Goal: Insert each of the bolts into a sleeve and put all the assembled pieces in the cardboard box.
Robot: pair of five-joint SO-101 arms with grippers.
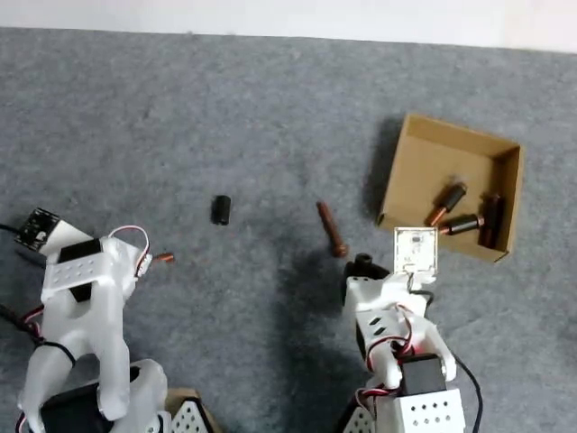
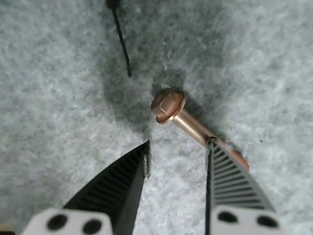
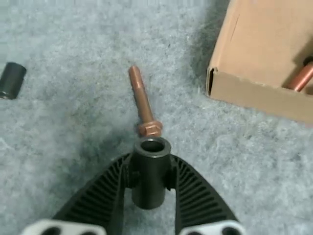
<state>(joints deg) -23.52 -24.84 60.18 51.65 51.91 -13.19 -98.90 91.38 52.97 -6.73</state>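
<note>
Two robot arms work over a grey, felt-like surface [image 1: 180,108].

The left tool [image 2: 178,144] has its two fingers apart and holds nothing. A copper bolt [image 2: 168,105] lies on the surface just ahead of it. Its hexagonal head is farthest from the tool, and its shank slants back to one fingertip. The shank passes under that finger, and its end shows beyond it. The bolt lies off centre, toward that finger, not in the middle of the gap.

The right tool [image 3: 150,164] is clamped on a black sleeve [image 3: 151,181], whose open end shows just past the fingertips. A second bolt [image 3: 144,103] lies on the surface just beyond that sleeve, head nearest it. A loose sleeve [image 1: 221,209] lies well off to one side of the right tool, between the two arms. The cardboard box [image 1: 410,149] sits near the right tool on its other side. What look like three assembled pieces [image 1: 446,203] already lie inside.

The step in hand appears to be the left tool picking up its bolt, to feed it into the sleeve the right tool holds. To do this well, the left tool should first shift sideways until the shank sits centred between its fingers. It should then close on the shank near the head, leaving the far end free to enter the sleeve. The round shank may roll under a one-sided touch, so both fingers should meet it together. The bolt's axis must line up with the sleeve's bore before pushing.
</note>
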